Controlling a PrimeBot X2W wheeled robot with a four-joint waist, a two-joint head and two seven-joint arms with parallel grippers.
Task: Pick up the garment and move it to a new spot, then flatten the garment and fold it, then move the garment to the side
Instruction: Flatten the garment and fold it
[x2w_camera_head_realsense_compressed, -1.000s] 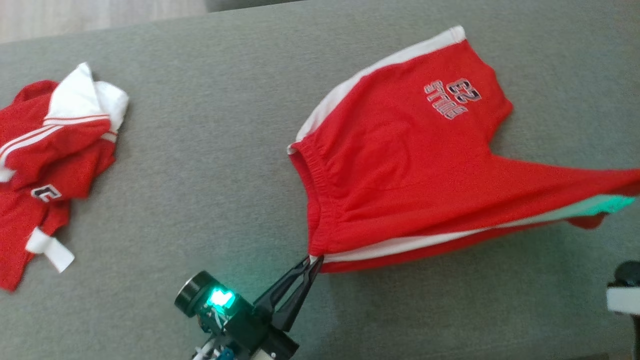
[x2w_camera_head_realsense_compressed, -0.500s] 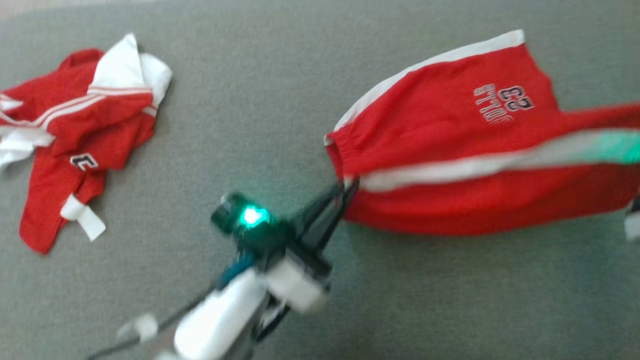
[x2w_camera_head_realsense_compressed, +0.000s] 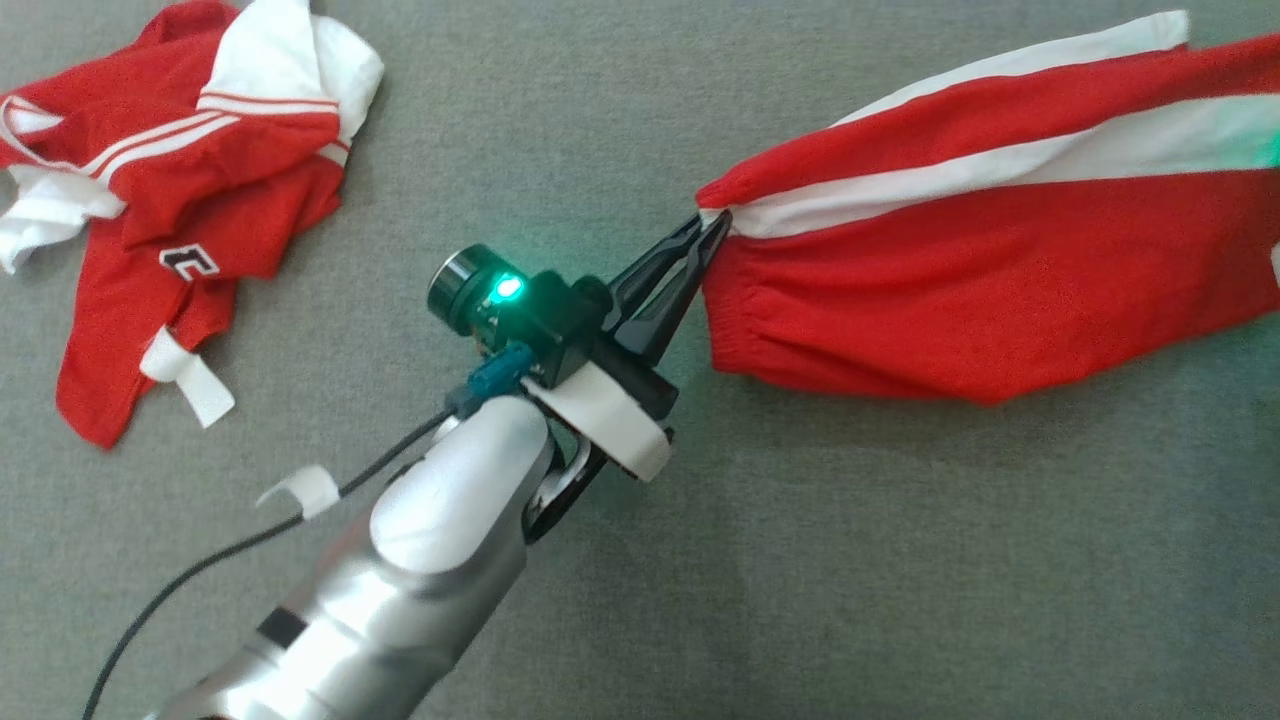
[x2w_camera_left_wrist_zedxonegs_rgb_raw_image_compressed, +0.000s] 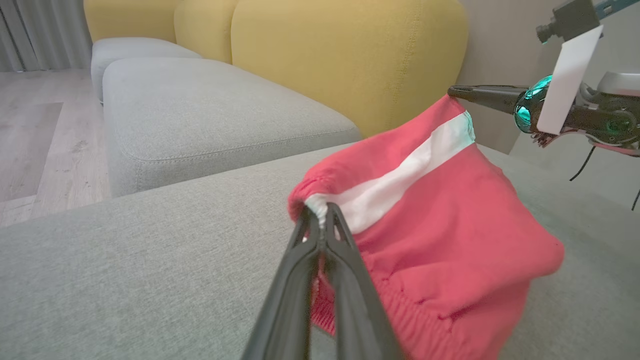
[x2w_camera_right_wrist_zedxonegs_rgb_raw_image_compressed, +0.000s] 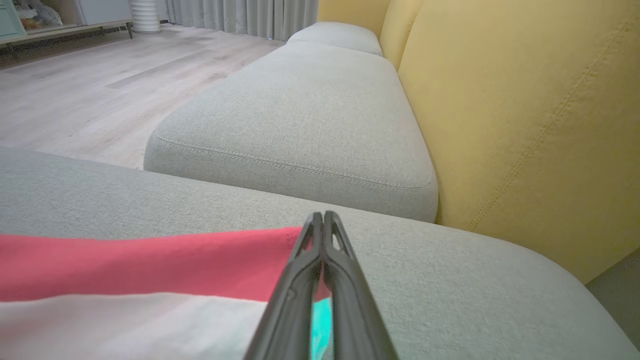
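Red shorts (x2w_camera_head_realsense_compressed: 950, 300) with a white side stripe hang stretched over the grey cushion (x2w_camera_head_realsense_compressed: 800, 560) between my two arms — my left gripper (x2w_camera_head_realsense_compressed: 714, 225) pinched tight on the waistband corner, my right gripper (x2w_camera_right_wrist_zedxonegs_rgb_raw_image_compressed: 324, 217) clamped on the far end — well apart from the crumpled red-and-white top (x2w_camera_head_realsense_compressed: 180, 200).

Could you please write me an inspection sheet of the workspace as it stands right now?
Surface: grey fabric sofa cushion.
Job's things: red shorts with a white stripe, stretched between both tools.
Clutter: crumpled red and white garment, lying apart at the head view's upper left.
Tools: left tool shut on the shorts' waistband corner; right tool shut on their opposite end.
Cables: black cable running along the left forearm.
Surroundings: yellow backrest, second grey cushion, wooden floor.
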